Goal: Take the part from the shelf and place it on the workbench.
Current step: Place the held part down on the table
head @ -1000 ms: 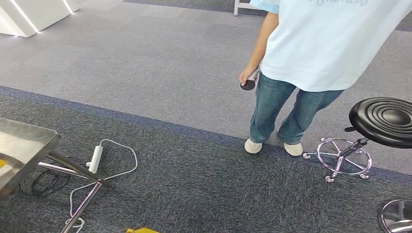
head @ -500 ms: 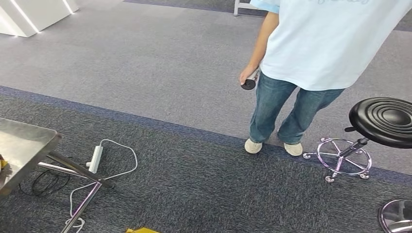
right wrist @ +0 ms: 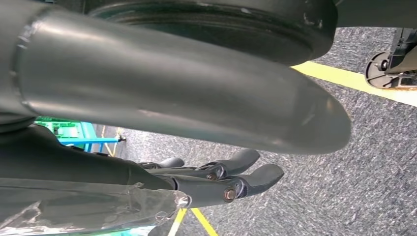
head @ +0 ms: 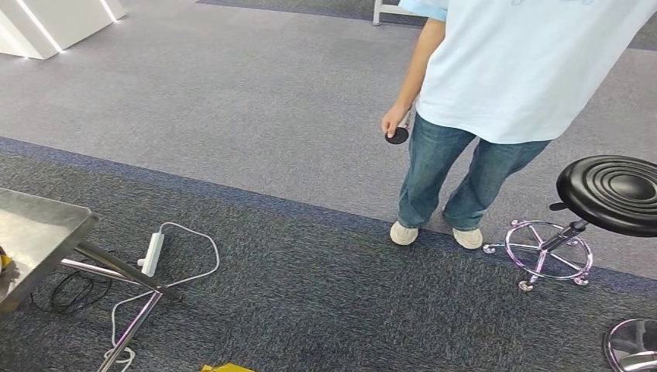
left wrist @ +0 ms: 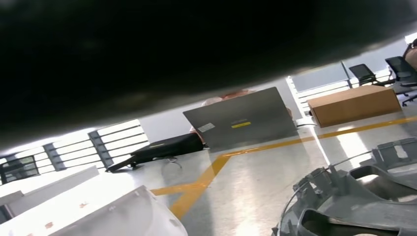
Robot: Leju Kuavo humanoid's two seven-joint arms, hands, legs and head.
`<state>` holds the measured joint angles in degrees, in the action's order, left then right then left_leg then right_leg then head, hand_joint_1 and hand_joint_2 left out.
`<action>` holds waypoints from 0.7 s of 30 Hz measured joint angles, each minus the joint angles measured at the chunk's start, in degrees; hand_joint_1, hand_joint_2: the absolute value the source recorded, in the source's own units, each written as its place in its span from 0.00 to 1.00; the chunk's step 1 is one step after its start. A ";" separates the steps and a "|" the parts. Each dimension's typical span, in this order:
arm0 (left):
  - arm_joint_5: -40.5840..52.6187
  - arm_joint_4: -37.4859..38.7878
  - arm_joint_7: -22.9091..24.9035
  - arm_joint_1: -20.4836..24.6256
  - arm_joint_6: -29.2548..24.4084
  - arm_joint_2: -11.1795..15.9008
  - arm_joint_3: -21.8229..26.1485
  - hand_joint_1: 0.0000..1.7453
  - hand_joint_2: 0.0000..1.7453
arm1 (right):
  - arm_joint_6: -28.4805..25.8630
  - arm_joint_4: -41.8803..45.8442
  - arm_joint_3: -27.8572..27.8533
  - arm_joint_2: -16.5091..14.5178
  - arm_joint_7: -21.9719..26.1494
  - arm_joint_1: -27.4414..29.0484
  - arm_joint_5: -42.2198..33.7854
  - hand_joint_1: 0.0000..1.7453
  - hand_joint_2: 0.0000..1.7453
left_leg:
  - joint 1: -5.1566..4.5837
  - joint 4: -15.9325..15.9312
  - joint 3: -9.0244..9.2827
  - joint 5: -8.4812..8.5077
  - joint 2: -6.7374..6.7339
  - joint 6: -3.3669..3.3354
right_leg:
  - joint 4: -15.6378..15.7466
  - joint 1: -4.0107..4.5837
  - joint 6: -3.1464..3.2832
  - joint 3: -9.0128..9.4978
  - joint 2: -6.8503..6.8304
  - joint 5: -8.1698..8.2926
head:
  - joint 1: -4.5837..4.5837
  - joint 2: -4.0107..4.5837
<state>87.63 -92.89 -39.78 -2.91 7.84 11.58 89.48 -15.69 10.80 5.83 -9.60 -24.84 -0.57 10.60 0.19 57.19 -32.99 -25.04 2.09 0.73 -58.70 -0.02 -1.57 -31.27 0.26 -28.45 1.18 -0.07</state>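
A grey ribbed plastic part (left wrist: 354, 196) lies on a shiny steel surface (left wrist: 255, 182) crossed by yellow tape, close in the left wrist view. A dark blurred mass (left wrist: 196, 49) hangs over it; whether my left hand touches the part I cannot tell. The steel workbench corner (head: 39, 225) sits at the left edge of the head view. My right hand (right wrist: 216, 177) hangs over the carpet, dark fingers (right wrist: 246, 182) stretched out, holding nothing.
A person in a pale blue shirt and jeans (head: 496, 93) stands ahead on the right, a small black disc (head: 397, 136) in one hand. A black stool (head: 612, 194) stands at the right. A white power strip (head: 153, 253) and cables lie by the bench legs.
A pale curved edge on the bench at the picture's left border has slipped out of sight. The person's hand with the black disc has shifted slightly.
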 joint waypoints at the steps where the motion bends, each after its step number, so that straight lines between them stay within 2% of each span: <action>1: 0.01 0.00 0.00 0.00 0.01 0.00 0.00 0.00 0.00 | 0.00 0.00 -0.03 0.00 0.00 0.00 0.00 0.00 0.00 | 0.00 0.00 0.00 0.00 0.00 0.00 | 0.00 0.00 0.00 0.01 0.00 0.00 | 0.00 0.00; 9: -0.51 -0.01 0.35 -0.36 0.89 0.02 0.02 0.00 0.00 | 0.08 0.00 -0.07 0.00 -0.01 0.00 0.03 0.00 0.00 | 0.00 0.00 -0.01 0.00 0.00 0.00 | 0.00 0.00 0.00 0.16 0.00 0.00 | 0.00 0.00; 18: -4.00 -0.67 3.01 -1.14 2.03 0.01 0.03 0.00 0.00 | -1.62 0.00 0.09 0.00 0.01 -0.01 1.84 0.00 0.00 | -0.06 0.01 -0.01 -0.01 0.00 -0.02 | 0.04 -0.07 -0.04 0.49 0.01 0.03 | 0.01 0.00; 21: -6.08 -1.79 5.61 -2.31 2.09 -0.75 0.08 0.00 0.00 | -2.70 0.00 0.70 0.00 0.00 -0.02 3.56 0.00 0.00 | -0.29 0.05 -0.02 -0.06 0.00 -0.18 | 0.06 -0.32 -0.19 0.53 0.01 0.09 | 0.02 0.00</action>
<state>81.55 -94.68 -34.17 -5.22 9.93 10.84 89.56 -18.39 10.80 6.54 -9.60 -24.85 -0.59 14.16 -0.10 57.24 -33.01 -25.10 2.09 0.55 -58.64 -0.33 -1.76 -30.74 0.27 -28.36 1.20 -0.07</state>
